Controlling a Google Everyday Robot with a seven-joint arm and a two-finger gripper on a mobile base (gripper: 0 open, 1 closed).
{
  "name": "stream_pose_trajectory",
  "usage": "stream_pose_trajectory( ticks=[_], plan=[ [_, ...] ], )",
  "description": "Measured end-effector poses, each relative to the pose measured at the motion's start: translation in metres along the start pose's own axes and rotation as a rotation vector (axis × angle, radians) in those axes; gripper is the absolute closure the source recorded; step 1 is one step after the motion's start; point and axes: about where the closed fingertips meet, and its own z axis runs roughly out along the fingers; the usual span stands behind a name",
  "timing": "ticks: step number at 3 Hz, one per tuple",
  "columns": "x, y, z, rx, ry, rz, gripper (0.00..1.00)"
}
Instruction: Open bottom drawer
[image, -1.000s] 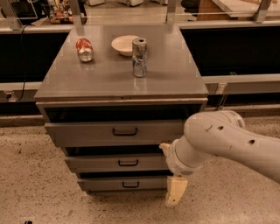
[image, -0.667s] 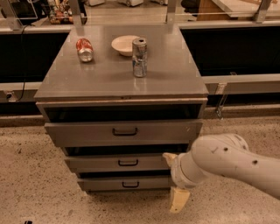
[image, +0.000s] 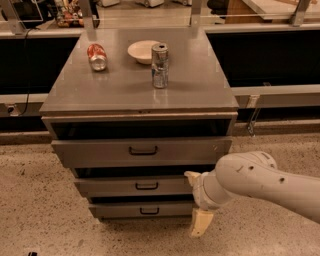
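Note:
The bottom drawer (image: 130, 210) is the narrowest grey front of three, low on the cabinet, with a small black bar handle (image: 149, 211) at its centre. It looks closed or nearly so. My gripper (image: 200, 222) hangs from the white arm (image: 260, 182) at the lower right, just right of the bottom drawer's right end and right of the handle. One cream finger (image: 201, 223) points down toward the floor.
The widest drawer front (image: 142, 151) and the mid-sized one (image: 135, 186) sit above. On the cabinet top (image: 195, 85) stand a silver can (image: 159, 65), a white bowl (image: 142, 51) and a red can (image: 97, 56) on its side. The floor (image: 40, 200) is speckled.
The arm and gripper have moved down and a little to the right, from beside the middle drawer to beside the bottom drawer. The drawers have not moved.

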Motion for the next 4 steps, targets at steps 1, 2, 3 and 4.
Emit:
stream_pose_trajectory(
  ticks=[1, 2, 3, 4],
  plan=[
    [0.015, -0.009, 0.046, -0.011, -0.035, 0.0, 0.0],
    [0.02, -0.021, 0.091, 0.042, -0.149, -0.001, 0.0],
    [0.024, -0.023, 0.118, 0.076, -0.234, -0.05, 0.0],
    [0.026, -0.016, 0.128, 0.059, -0.24, -0.068, 0.0]
  ],
)
